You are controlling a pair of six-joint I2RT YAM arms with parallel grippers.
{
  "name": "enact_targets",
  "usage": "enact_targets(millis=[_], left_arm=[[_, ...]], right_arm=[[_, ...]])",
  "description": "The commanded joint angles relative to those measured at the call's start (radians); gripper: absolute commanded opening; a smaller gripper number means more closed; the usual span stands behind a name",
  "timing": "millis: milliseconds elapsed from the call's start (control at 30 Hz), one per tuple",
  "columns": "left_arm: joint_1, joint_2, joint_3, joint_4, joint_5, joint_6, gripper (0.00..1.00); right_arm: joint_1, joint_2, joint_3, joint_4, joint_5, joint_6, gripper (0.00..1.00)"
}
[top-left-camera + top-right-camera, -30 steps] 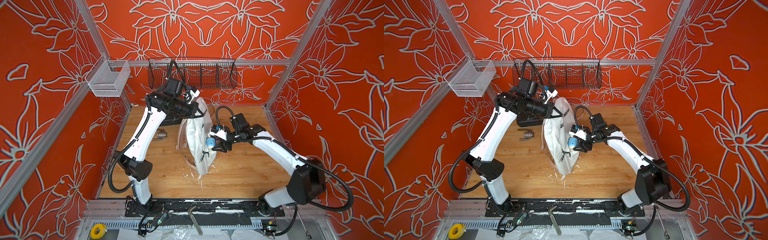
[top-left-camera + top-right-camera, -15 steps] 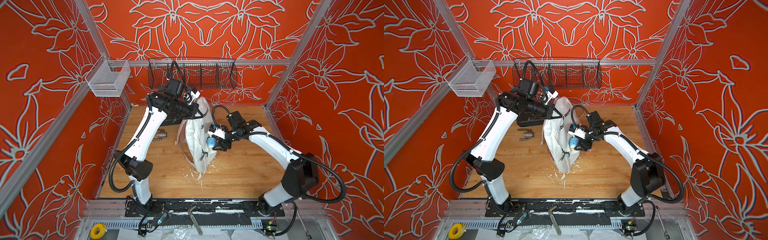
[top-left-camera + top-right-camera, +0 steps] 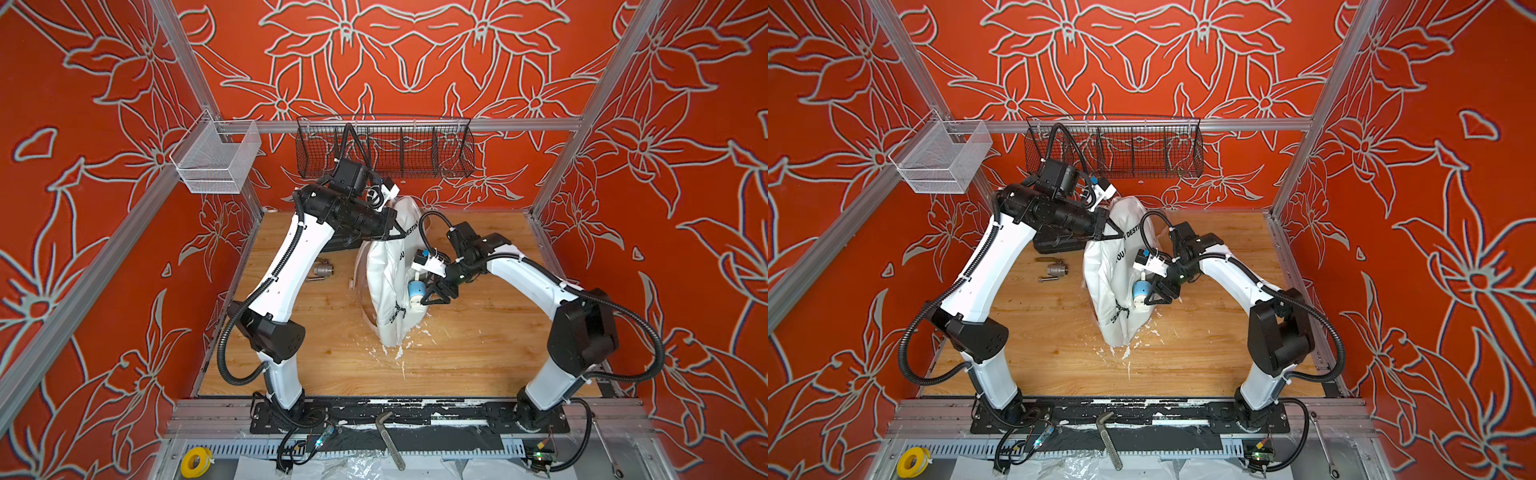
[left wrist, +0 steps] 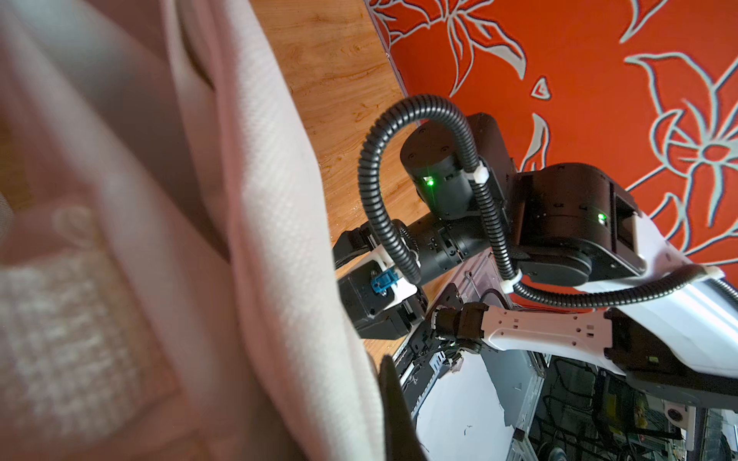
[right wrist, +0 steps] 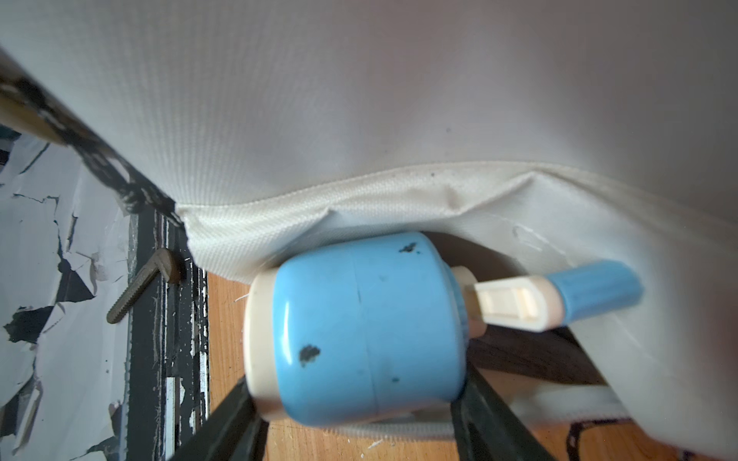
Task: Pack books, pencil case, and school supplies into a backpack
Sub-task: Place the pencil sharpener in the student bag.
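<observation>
White cloth fills the right wrist view: the backpack (image 3: 388,286) stands upright in the middle of the table (image 3: 478,345), its top pinched in the fully closed left gripper (image 3: 395,233), which holds it up. The right gripper (image 3: 426,294) has its jaws spread fairly wide and clamped on both sides of the blue pencil sharpener (image 5: 359,331), right at the bag's front and just under a stitched cloth lip (image 5: 359,191).

This looks like the step of feeding the sharpener into the front pocket. It should go in crank (image 5: 567,295) first, since that end already points along the fold. The push should run along the slit, not against the front panel. The left hold wants to be taut so the mouth gapes. Letting go is best left until the barrel is past the lip, or it may roll out. The crank could snag on the seam.

How deep the pocket is and how wide it opens cannot be made out, because cloth hides both. No books or pencil case show anywhere, so whether they are inside cannot be told. The left wrist view is partly blurred fabric.
</observation>
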Motion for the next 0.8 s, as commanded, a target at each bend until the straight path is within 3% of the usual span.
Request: enact_targets(millis=[0, 167, 400, 533, 667, 767], left_arm=[[0.022, -0.103, 0.006, 0.221, 0.003, -0.001, 0.00], [0.027, -0.149, -0.060, 0.251, -0.021, -0.020, 0.00], [0.029, -0.168, -0.088, 0.280, -0.006, -0.057, 0.00], [0.029, -0.170, -0.093, 0.280, -0.006, -0.059, 0.00], [0.029, -0.166, -0.104, 0.286, 0.015, -0.073, 0.00], [0.029, -0.166, -0.131, 0.303, 0.032, -0.085, 0.00]], right_arm=[[0.011, 0.080, -0.061, -0.169, 0.045, 0.090, 0.03], [-0.006, 0.073, -0.091, -0.073, 0.041, 0.234, 0.03], [-0.004, 0.146, -0.032, -0.157, 0.264, 0.326, 0.03], [0.000, 0.155, -0.011, -0.146, 0.465, 0.382, 0.04], [0.006, 0.162, 0.051, -0.139, 0.554, 0.448, 0.24], [0.035, 0.121, 0.059, -0.066, 0.434, 0.417, 0.36]])
